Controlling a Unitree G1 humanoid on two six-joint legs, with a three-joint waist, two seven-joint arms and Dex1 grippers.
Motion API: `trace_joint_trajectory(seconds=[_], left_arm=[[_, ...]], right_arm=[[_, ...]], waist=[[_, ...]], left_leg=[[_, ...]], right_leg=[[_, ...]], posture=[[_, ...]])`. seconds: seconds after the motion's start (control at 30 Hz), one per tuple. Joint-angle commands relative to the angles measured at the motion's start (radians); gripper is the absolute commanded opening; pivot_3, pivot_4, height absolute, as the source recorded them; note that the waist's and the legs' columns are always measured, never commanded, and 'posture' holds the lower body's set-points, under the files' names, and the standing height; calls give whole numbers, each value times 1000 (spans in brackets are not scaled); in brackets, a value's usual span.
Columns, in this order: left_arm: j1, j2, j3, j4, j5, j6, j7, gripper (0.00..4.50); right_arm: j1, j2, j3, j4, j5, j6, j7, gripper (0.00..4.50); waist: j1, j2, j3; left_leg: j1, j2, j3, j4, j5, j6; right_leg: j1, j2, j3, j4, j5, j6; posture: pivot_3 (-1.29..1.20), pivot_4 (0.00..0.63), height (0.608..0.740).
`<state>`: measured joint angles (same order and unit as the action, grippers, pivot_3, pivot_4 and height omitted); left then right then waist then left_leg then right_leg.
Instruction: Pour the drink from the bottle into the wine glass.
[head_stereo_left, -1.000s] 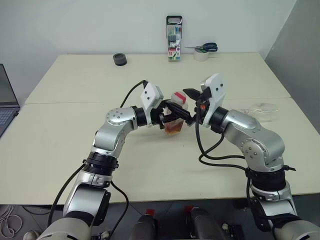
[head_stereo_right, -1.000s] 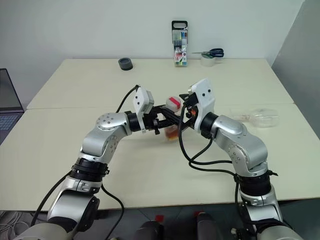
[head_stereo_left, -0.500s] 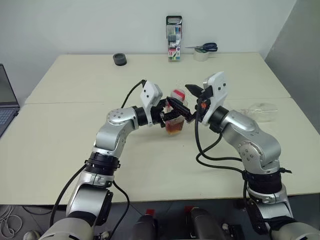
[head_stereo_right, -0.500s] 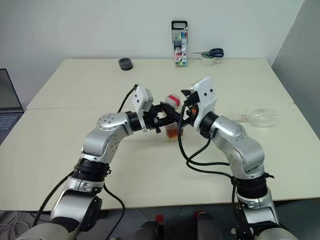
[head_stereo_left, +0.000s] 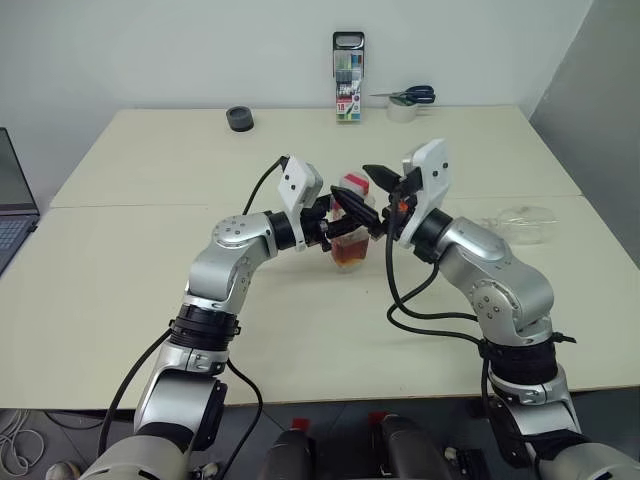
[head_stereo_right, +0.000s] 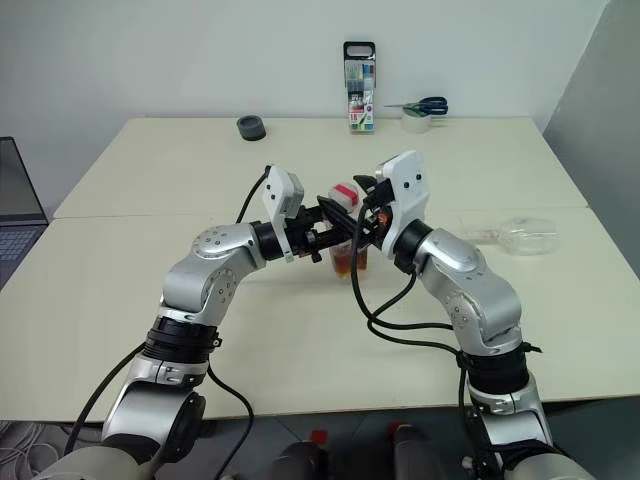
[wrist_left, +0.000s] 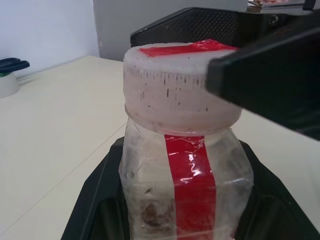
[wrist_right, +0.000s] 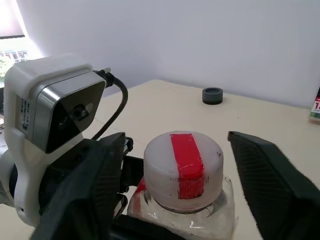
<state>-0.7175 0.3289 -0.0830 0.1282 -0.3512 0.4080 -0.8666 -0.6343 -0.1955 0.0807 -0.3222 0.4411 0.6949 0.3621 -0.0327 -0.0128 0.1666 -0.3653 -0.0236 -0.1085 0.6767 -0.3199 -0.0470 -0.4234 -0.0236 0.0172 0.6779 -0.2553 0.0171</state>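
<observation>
Right gripper (head_stereo_left: 366, 196) now straddling the cap (wrist_right: 183, 167), jaws narrowing but not yet on it.

Table (head_stereo_left: 150, 260): big, mostly bare; the action sits mid-table, well clear of every edge. Left gripper (head_stereo_left: 345, 222) stays clamped on the bottle (head_stereo_left: 349, 238), upright, drink (head_stereo_left: 348, 258) low in the base. A second ago the right jaws stood wider around the cap; still one finger sits each side of it, gaps visible both sides in the right wrist view, so uncapping looks next. Wine glass (head_stereo_left: 520, 222) lies on its side near the right edge, well apart: needs standing up before any pour. Open room between bottle and glass. Tape roll (head_stereo_left: 239, 119), pen pack (head_stereo_left: 348, 77), scissors (head_stereo_left: 410, 96) along the far edge, out of the way.
</observation>
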Motion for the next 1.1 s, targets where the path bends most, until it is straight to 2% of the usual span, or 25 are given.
trace_joint_trajectory(seconds=[0.03,0.07,0.33,0.47,0.57,0.63,0.73,0.77,0.87,0.97,1.1], left_arm=[[-17,9,8,-49,-6,-19,-10,1977],[-17,10,8,-53,-7,-17,-10,1977],[-11,39,-15,-103,-16,4,-52,1977],[-21,92,-12,-176,-108,76,-169,1977],[-29,155,-15,-254,-206,150,-304,1977],[-41,179,-13,-280,-251,190,-348,1977],[-60,179,-8,-287,-269,220,-347,1977],[-60,175,-7,-284,-262,217,-337,1977],[-33,167,-2,-275,-222,183,-297,1977],[16,166,14,-266,-201,165,-251,1977],[90,172,25,-275,-175,130,-198,1977]], right_arm=[[-24,5,4,-14,-4,-29,12,2104],[-24,6,3,-15,-4,-28,12,1824],[-35,-13,6,-12,14,-13,66,1827],[-114,-110,-19,12,149,-10,328,1827],[-212,-227,12,104,217,18,604,1827],[-268,-263,36,172,227,21,716,1827],[-309,-280,51,243,209,9,784,1827],[-316,-287,43,262,206,14,791,2559],[-295,-340,-14,271,214,56,771,3520],[-194,-394,-61,165,208,56,713,4475],[-52,-373,-142,-49,255,138,501,4475]], waist=[[0,0,0],[0,0,0],[0,0,0],[-1,0,1],[-2,1,2],[-4,1,2],[-3,1,2],[-2,1,2],[1,0,3],[5,0,3],[1,1,3]], left_leg=[[0,0,0,0,0,0],[0,0,0,0,0,0],[0,0,0,0,0,0],[0,-1,0,0,0,0],[0,0,0,0,0,0],[1,0,0,0,-2,4],[1,0,-1,0,-2,4],[1,0,0,0,-2,4],[0,0,-1,1,-2,4],[0,0,-2,1,0,1],[-1,0,-1,0,0,0]], right_leg=[[0,0,0,0,0,0],[0,0,0,0,0,0],[0,0,0,0,0,0],[0,1,0,0,0,0],[1,2,-1,-1,0,0],[1,3,-1,-1,0,0],[2,3,-2,-1,0,0],[2,3,-1,-1,0,0],[2,2,-1,-1,0,0],[2,-1,-1,-2,0,0],[0,-2,0,-3,0,0]], posture=[[0,150,740],[0,150,740],[0,150,740],[0,150,740],[0,150,740],[0,150,740],[0,150,740],[0,150,740],[0,150,740],[0,150,740],[0,150,740]])
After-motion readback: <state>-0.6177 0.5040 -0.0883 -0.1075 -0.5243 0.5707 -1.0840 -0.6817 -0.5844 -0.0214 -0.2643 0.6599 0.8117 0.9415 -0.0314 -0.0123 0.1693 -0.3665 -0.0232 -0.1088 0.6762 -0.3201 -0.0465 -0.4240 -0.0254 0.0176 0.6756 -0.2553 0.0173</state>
